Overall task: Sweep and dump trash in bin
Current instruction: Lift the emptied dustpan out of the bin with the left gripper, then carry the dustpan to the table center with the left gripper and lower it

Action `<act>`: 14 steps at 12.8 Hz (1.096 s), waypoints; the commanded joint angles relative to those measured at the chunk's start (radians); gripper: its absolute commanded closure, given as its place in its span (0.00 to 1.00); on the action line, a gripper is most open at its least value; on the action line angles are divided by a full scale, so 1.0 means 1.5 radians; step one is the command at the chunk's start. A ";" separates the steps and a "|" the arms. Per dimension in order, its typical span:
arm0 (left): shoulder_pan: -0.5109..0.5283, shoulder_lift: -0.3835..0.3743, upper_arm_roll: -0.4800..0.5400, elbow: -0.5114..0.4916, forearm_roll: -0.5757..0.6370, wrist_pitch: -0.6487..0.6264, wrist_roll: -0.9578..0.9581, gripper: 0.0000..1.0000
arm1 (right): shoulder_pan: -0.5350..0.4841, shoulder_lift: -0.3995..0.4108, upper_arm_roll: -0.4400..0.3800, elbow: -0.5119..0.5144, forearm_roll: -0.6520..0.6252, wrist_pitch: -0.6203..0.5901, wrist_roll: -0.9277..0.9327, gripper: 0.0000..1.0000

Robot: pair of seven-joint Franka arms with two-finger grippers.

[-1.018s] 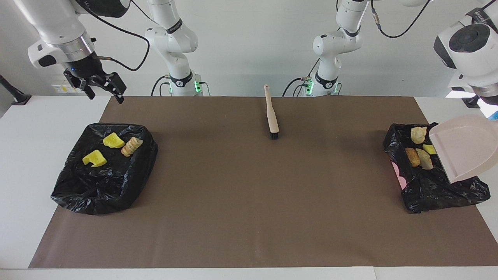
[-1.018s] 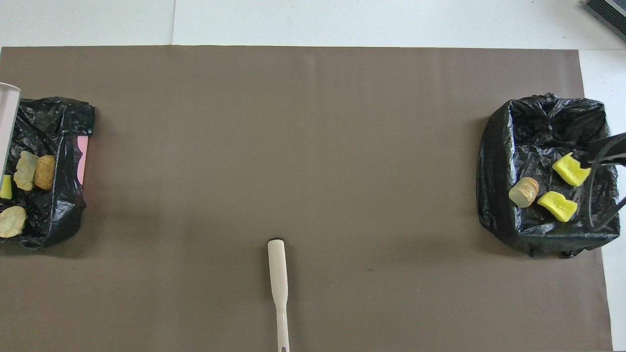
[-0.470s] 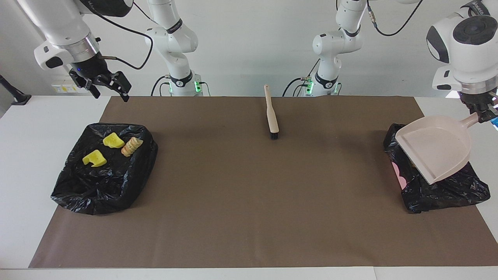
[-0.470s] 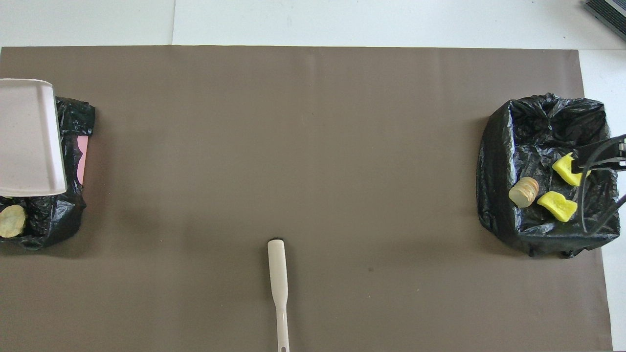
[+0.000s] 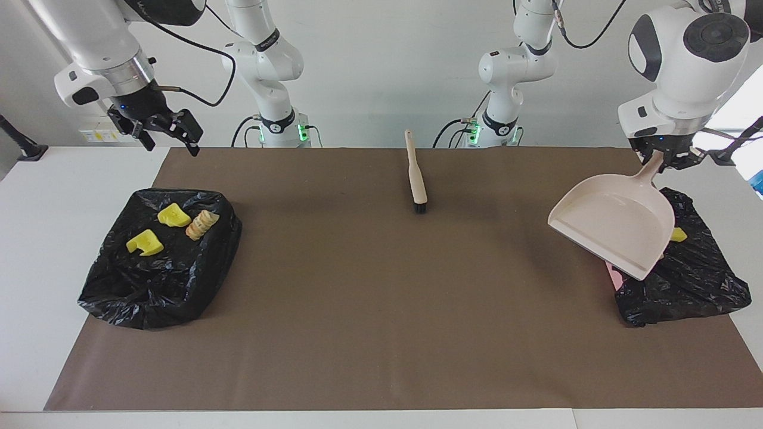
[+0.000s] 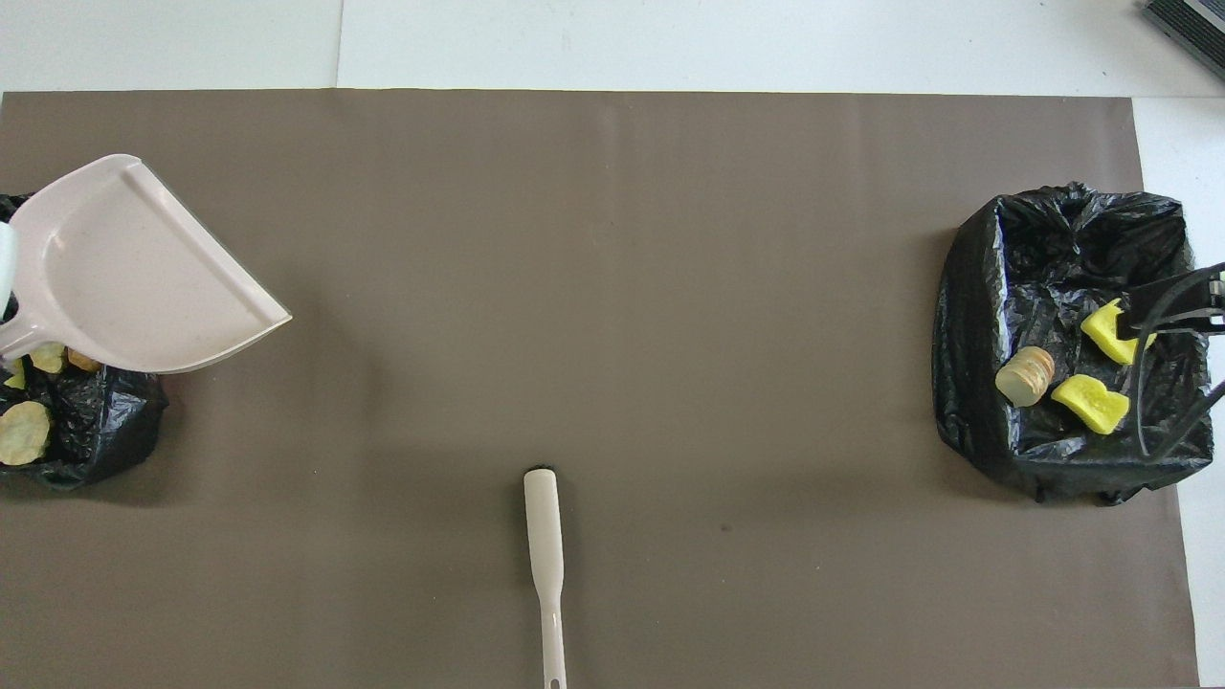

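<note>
My left gripper (image 5: 660, 157) is shut on the handle of the beige dustpan (image 5: 614, 223), which hangs empty and tilted over the inner edge of the black-bagged bin (image 5: 691, 280) at the left arm's end. The pan (image 6: 134, 277) covers most of that bin (image 6: 91, 431). Beside the pan, trash shows in it: a yellow scrap (image 5: 678, 234) and tan chunks (image 6: 24, 445). My right gripper (image 5: 168, 140) hangs open and empty above the table edge by the other bin (image 5: 161, 256). That bin holds two yellow wedges (image 5: 174, 214) (image 5: 145, 242) and a bread-like chunk (image 5: 201, 224).
The beige brush (image 5: 416, 173) lies on the brown mat (image 5: 381, 310) near the robots' edge, midway between the arms, bristles pointing away from them. The same brush (image 6: 545, 565) shows low in the overhead view. A pink patch of the bin peeks out under the pan.
The left arm has swung the dustpan from steeply tipped over its bin toward the mat's middle, and the pan now lies flatter. The right gripper has shifted slightly.
</note>
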 commanded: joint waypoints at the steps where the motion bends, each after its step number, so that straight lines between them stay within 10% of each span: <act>1: -0.026 -0.019 -0.003 -0.026 -0.099 0.012 -0.135 1.00 | -0.005 0.000 0.000 0.007 0.015 -0.012 -0.013 0.00; 6: -0.207 -0.038 -0.003 -0.155 -0.225 0.197 -0.449 1.00 | -0.005 0.000 0.000 0.007 0.015 -0.012 -0.013 0.00; 14: -0.390 0.121 -0.003 -0.165 -0.226 0.394 -0.654 1.00 | -0.005 -0.001 0.000 0.007 0.015 -0.012 -0.013 0.00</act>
